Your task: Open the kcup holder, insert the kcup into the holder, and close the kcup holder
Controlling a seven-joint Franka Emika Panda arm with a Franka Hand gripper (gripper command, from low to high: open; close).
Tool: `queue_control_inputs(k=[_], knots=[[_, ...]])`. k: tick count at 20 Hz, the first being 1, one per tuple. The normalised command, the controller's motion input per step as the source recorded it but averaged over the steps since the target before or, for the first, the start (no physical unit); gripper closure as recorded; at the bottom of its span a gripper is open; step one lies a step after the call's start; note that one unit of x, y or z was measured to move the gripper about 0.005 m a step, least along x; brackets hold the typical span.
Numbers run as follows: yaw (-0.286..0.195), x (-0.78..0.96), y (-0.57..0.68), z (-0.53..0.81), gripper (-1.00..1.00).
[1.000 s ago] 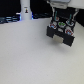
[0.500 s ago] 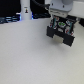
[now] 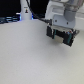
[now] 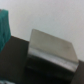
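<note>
My gripper (image 3: 62,34) is a black boxy unit with light trim, hanging over the white table at the exterior view's upper right. My gripper (image 3: 62,24) hangs on the white arm, too blurred to tell open from shut. The wrist view looks down on the holder's dark grey top (image 4: 51,48) from close by, and one of my fingers shows there. The kcup is not recognisable in either view. A blurred teal shape (image 4: 4,26) sits at the wrist view's edge, and it is my finger.
A tall white bottle-shaped object (image 3: 25,10) stands at the back towards the exterior view's left. The white table (image 3: 30,55) spreads across the front. A dark strip (image 3: 10,20) runs along its back edge.
</note>
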Motion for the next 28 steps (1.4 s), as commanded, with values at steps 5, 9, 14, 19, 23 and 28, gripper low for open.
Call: queue_control_inputs(k=[5,9,14,19,23,28], knots=[[0.208,-0.38,0.23,-0.2,-1.0],[0.127,-0.33,0.49,0.0,-1.0],[0.104,-0.38,0.59,0.01,-1.0],[0.075,-0.49,0.65,0.02,-1.0],[0.036,-0.71,0.65,0.0,-1.0],[0.014,-0.88,0.59,0.0,-1.0]])
